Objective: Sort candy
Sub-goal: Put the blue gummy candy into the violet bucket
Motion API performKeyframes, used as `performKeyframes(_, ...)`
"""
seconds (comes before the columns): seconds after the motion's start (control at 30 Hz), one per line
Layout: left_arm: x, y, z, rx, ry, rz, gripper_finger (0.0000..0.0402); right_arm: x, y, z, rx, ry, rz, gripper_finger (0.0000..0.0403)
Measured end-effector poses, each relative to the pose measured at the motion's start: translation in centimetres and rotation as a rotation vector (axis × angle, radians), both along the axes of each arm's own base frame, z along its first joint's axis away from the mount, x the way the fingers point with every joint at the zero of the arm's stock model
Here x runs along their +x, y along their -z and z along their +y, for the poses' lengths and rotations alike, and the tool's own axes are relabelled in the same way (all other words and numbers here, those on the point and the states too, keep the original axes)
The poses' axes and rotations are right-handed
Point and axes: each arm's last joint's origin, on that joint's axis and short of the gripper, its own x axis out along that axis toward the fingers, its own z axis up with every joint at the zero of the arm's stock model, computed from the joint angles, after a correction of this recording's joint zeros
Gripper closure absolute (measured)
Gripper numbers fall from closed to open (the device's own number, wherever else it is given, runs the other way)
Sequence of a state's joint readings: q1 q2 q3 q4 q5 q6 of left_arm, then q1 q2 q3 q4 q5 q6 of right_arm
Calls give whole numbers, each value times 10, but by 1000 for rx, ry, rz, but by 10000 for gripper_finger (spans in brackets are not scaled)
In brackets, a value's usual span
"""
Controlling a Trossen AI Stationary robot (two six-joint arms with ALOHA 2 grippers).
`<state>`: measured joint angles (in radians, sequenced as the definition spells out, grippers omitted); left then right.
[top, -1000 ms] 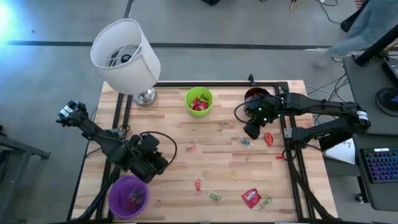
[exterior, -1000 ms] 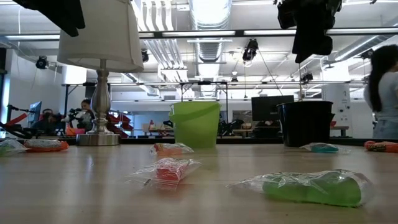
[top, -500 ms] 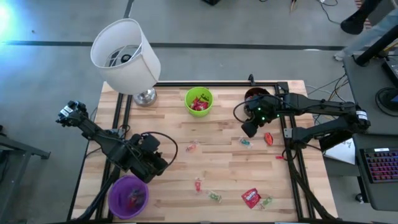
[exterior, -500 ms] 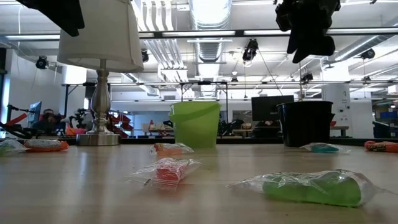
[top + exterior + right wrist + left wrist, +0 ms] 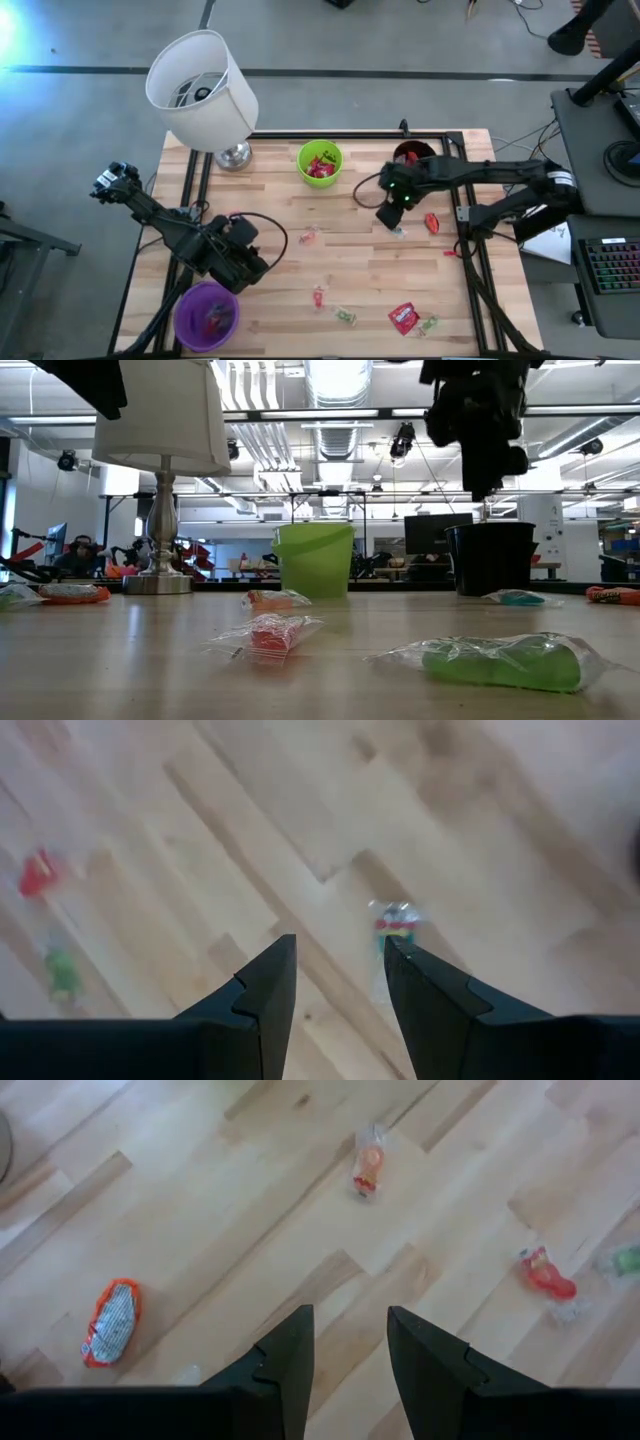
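Small clear-wrapped candy, red/green inside, on wooden bench centre-right; right pincer released, empty, well above it; left pincer released near purple plastic cup; open bench between

Three cups, one lamp, and about seven loose candies on the table.

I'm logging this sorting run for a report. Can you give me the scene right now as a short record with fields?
surface: wooden table
cups: green cup, black cup, purple cup
lamp: white-shaded lamp at the far left corner
loose candy: red packet, orange-red piece, small wrapped sweet
left gripper: open, empty, near the purple cup
right gripper: open, empty, above a clear-wrapped sweet
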<state>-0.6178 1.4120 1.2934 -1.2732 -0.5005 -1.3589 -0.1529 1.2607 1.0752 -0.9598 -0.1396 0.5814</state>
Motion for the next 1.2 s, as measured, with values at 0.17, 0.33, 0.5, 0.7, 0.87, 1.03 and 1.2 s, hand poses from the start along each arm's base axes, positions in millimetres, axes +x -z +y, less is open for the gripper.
performKeyframes(0.17,0,0,-1,-12,14,15,290,15,21,10,81,-65,80,257)
performKeyframes(0.33,0,0,-1,-12,14,15,290,23,41,20,89,-112,188,257)
performKeyframes(0.5,0,0,-1,-25,17,23,290,29,56,25,66,-128,270,257)
performKeyframes(0.7,0,1,-1,-30,18,25,290,32,70,25,-32,-118,339,257)
performKeyframes(0.87,0,1,-1,-30,18,25,290,34,81,25,-30,-120,380,257)
performKeyframes(1.03,0,1,-1,-30,18,25,290,28,94,26,-41,-108,430,257)
performKeyframes(1.2,0,0,-1,-30,18,25,290,24,100,25,-73,-101,441,257)
